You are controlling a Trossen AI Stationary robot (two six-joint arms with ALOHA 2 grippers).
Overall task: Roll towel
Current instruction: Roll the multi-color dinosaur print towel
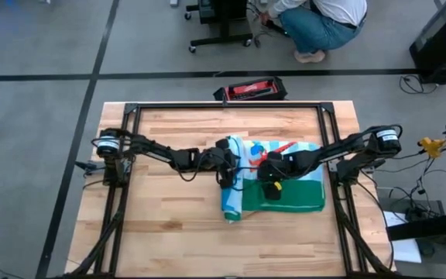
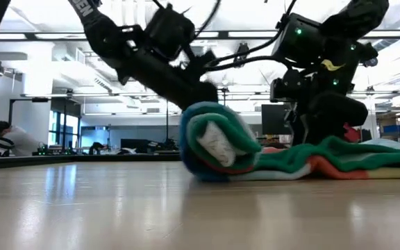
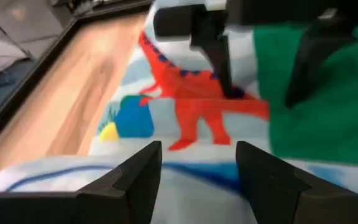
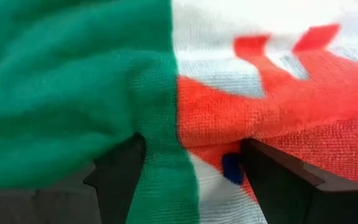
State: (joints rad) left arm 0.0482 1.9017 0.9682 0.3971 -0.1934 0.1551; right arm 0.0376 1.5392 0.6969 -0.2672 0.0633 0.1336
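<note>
Partly rolled towel (image 1: 242,186) — roll front-to-back

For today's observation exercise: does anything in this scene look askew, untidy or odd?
Only the green-bordered dinosaur-print towel: its left end is wound into a loose roll while the rest lies flat and rumpled on the wooden table. That fits a half-finished roll. The left gripper and right gripper are open over it. Nothing looks damaged or spilled.

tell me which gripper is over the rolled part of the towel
The left gripper: it sits over the rolled end of the towel, while the right gripper is down on the flat green part.
</note>
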